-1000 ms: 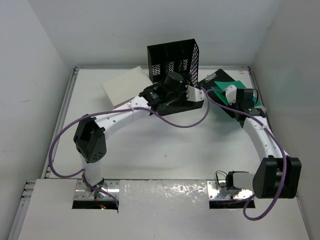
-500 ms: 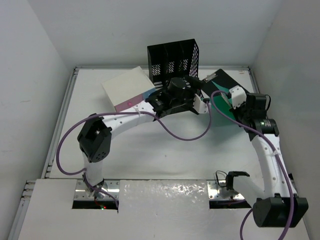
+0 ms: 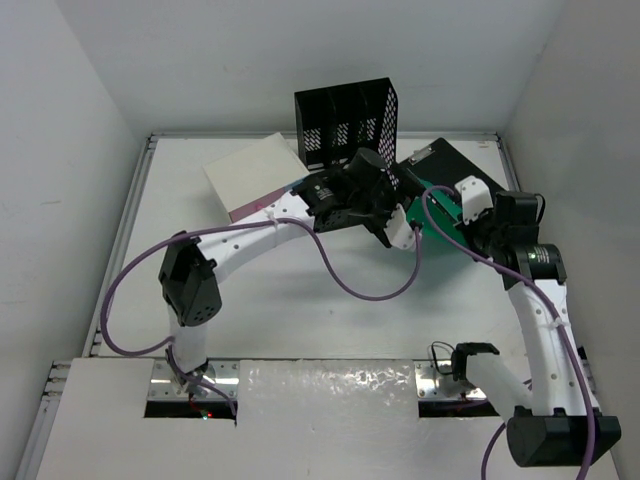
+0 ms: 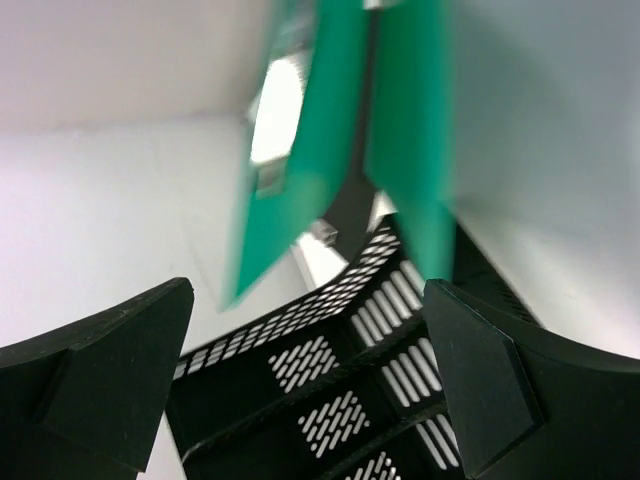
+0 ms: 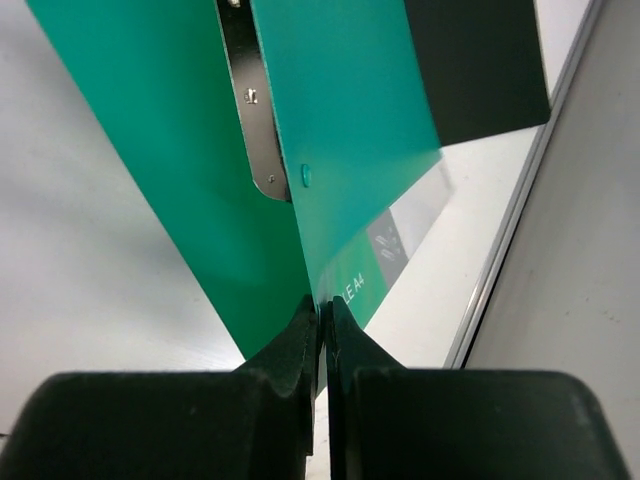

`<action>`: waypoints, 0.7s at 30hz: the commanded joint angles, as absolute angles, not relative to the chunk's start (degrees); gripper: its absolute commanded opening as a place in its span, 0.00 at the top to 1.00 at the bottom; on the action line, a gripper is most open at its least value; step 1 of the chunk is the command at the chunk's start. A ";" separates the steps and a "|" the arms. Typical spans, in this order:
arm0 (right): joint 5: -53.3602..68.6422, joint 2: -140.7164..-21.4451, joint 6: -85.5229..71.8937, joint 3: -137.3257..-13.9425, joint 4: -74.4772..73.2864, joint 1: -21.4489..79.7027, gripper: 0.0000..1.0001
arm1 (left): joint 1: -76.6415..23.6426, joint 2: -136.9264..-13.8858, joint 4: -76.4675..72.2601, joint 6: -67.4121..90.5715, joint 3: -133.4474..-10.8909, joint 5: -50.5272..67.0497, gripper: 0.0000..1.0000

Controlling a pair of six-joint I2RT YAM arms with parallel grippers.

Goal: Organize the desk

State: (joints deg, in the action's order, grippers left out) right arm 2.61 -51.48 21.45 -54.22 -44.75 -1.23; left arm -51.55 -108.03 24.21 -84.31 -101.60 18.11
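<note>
White desk (image 3: 300,310) boxed in by plain white walls (image 3: 250,60).
The right gripper (image 5: 322,320) pinches a green folder (image 5: 340,130) by its edge; the left gripper (image 4: 308,330) gapes wide by the black mesh rack (image 3: 345,120).

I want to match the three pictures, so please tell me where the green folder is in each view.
Top external: the green folder is right of centre, beside the mesh rack.
Left wrist: upper centre, blurred, above the mesh rack.
Right wrist: it fills the upper centre, its edge pinched in the right tool.
Shared landmark: the mesh rack, in the top and left wrist views only.
</note>
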 commanded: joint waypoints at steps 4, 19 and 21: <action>4.83 -54.13 17.32 -62.75 -44.03 -0.79 1.00 | -54.05 -105.91 33.51 -83.43 -103.37 20.23 0.00; 11.25 -52.65 15.38 -63.28 -47.19 -0.70 1.00 | -60.38 -108.37 -14.31 -74.09 -90.61 -7.12 0.00; 11.34 -52.12 15.47 -62.85 -47.63 -0.70 1.00 | -60.38 -109.07 -14.15 -74.53 -91.23 -6.77 0.00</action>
State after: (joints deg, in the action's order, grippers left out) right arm 7.92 -53.74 16.82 -61.47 -47.44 -0.97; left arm -60.03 -108.22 -3.92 -74.28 -90.83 -3.75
